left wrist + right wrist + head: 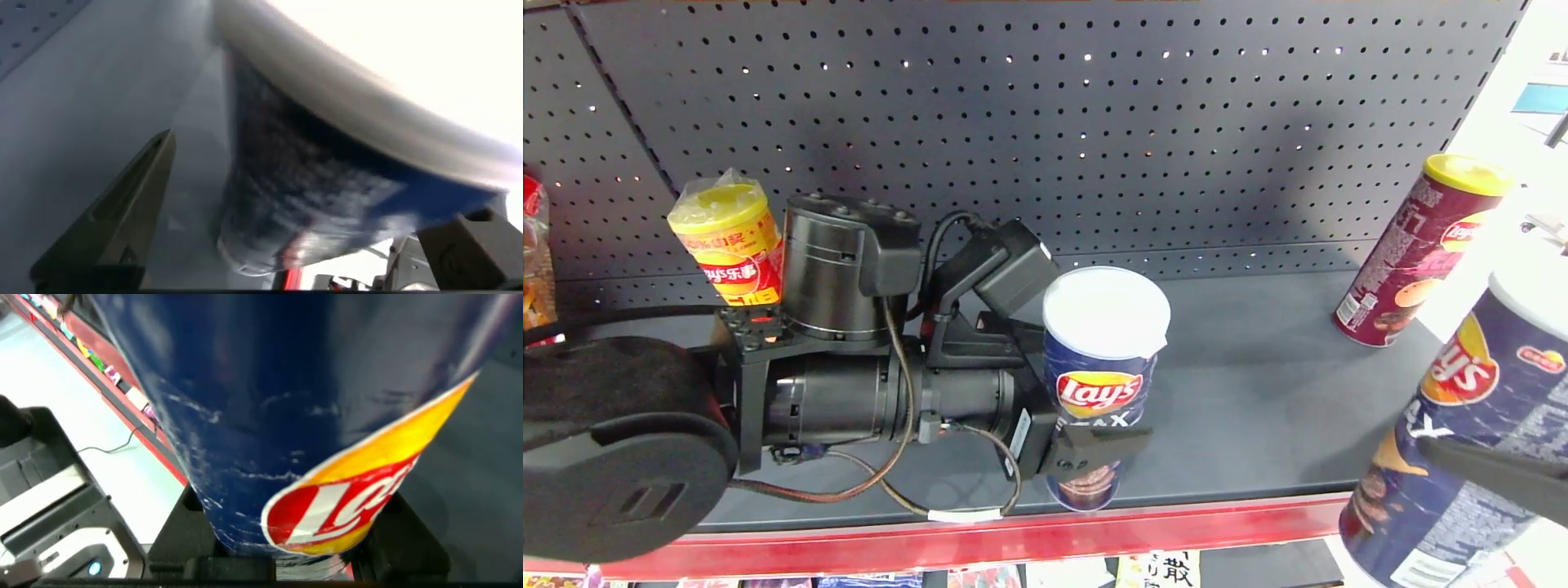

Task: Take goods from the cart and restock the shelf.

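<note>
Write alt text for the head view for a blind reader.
The left gripper sits open around a blue chip can standing at the front of a grey shelf. The right gripper holds a second blue can at right; a maroon can stands farther back.

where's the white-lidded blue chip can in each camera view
head view: blue can stands centre, near the shelf's red front edge.
left wrist view: across the middle, seen close.
right wrist view: a second blue can, the one at the head view's right edge.
shared landmark: grey shelf board.
</note>
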`<state>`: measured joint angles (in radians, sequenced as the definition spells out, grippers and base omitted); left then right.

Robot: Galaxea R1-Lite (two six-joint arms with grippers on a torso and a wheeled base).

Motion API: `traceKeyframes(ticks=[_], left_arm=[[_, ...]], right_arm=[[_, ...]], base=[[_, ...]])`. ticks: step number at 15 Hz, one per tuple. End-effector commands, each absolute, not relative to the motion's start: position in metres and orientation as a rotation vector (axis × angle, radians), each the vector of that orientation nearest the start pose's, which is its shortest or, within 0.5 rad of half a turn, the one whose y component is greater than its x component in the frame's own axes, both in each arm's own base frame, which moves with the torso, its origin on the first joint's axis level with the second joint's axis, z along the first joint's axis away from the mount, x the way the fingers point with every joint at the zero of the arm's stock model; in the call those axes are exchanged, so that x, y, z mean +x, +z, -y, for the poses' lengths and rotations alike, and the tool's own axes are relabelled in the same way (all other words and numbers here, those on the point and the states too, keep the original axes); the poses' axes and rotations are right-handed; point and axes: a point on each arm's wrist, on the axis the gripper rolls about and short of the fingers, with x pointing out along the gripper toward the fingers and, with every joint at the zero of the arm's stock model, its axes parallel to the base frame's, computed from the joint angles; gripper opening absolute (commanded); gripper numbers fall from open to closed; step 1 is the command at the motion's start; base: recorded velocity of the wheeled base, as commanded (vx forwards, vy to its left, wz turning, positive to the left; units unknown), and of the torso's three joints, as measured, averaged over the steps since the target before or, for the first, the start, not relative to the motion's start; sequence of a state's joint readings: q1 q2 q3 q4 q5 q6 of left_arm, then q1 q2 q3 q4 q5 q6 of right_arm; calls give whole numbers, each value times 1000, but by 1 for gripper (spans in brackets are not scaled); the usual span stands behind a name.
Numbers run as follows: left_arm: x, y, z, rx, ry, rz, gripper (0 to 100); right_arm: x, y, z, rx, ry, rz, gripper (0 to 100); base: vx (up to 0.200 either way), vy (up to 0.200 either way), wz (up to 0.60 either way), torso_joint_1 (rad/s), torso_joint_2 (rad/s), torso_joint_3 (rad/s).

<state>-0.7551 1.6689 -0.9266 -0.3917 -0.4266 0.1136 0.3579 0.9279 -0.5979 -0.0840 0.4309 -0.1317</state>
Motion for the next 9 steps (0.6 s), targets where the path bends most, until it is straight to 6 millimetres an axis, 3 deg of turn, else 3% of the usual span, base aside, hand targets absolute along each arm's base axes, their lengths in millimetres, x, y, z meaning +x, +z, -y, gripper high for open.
traceKeyframes(ticks=[1, 2, 3, 5, 8, 9], left_arm=[[212, 203, 212, 162, -1175, -296, 100], [209, 204, 209, 164, -1161, -293, 100], [201, 201, 200, 167, -1139, -308, 100], [190, 198, 190, 167, -1134, -324, 100], [175, 192, 174, 173, -1120, -342, 100], [174, 192, 173, 173, -1119, -344, 100]], right_arm=[[126, 241, -57, -115, 806, -235, 0], [134, 243, -61, -115, 806, -243, 0], [161, 249, -71, -114, 807, -232, 0], [192, 251, -85, -116, 815, -211, 0], [228, 250, -109, -121, 856, -226, 0], [230, 250, -111, -121, 857, -228, 0]], base=[[0, 0, 0, 0, 0, 0], [0, 0, 0, 0, 0, 0], [0, 0, 0, 0, 0, 0], [0, 0, 0, 0, 0, 0], [0, 0, 0, 0, 0, 0], [0, 0, 0, 0, 0, 0]])
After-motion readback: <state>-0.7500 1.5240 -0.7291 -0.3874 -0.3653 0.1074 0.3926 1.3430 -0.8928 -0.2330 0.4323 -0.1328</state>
